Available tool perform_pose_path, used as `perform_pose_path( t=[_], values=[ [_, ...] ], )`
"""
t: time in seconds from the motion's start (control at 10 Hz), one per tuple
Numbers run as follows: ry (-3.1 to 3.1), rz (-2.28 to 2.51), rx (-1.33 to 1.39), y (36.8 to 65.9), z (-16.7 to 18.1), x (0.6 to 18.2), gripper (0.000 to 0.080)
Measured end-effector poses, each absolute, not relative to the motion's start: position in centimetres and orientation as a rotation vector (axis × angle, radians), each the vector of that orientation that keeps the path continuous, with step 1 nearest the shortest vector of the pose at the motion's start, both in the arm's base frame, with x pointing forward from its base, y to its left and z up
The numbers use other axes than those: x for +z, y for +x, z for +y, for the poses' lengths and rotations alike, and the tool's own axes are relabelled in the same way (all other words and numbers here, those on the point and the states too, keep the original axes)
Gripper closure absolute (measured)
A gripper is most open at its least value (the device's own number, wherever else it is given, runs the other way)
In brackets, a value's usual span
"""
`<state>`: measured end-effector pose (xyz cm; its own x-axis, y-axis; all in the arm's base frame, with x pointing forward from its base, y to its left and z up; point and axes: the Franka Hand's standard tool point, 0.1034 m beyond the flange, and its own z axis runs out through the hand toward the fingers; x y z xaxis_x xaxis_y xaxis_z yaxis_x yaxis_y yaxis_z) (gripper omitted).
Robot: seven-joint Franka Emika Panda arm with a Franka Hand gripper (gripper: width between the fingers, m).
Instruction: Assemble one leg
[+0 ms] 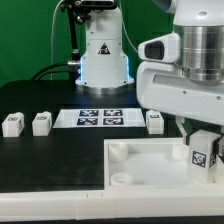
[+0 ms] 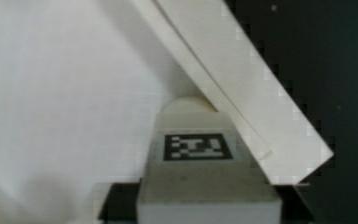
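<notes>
My gripper [image 1: 203, 140] is shut on a white leg [image 1: 203, 153] with its tag facing the camera. It holds the leg upright at the near corner of the large flat white panel [image 1: 150, 168] on the exterior view's right; whether it touches the panel I cannot tell. In the wrist view the leg [image 2: 197, 150] sits between my black fingers [image 2: 126, 200], my gripper [image 2: 202, 208] closed on it, beside the panel's raised rim [image 2: 247, 90]. Three more legs lie on the black table: two on the exterior view's left [image 1: 12, 124] [image 1: 41, 122] and one by my hand [image 1: 155, 121].
The marker board [image 1: 100, 118] lies between the loose legs in front of the robot base [image 1: 103, 60]. The panel shows round sockets at its corners on the exterior view's left [image 1: 120, 148]. A white table edge [image 1: 60, 205] runs along the front.
</notes>
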<state>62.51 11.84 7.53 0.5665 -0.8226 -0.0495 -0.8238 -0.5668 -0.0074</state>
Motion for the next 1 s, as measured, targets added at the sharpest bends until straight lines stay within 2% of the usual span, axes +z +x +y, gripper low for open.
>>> perform_pose_path(
  t=[0.4, 0.8, 1.0],
  values=[
    [-1.992, 2.358, 0.076, 62.86, 11.68, 7.23, 0.0508],
    [-1.817, 2.492, 0.097, 62.78, 11.54, 7.25, 0.0507],
    [-1.898, 2.430, 0.095, 62.73, 11.59, 7.17, 0.0260]
  ],
)
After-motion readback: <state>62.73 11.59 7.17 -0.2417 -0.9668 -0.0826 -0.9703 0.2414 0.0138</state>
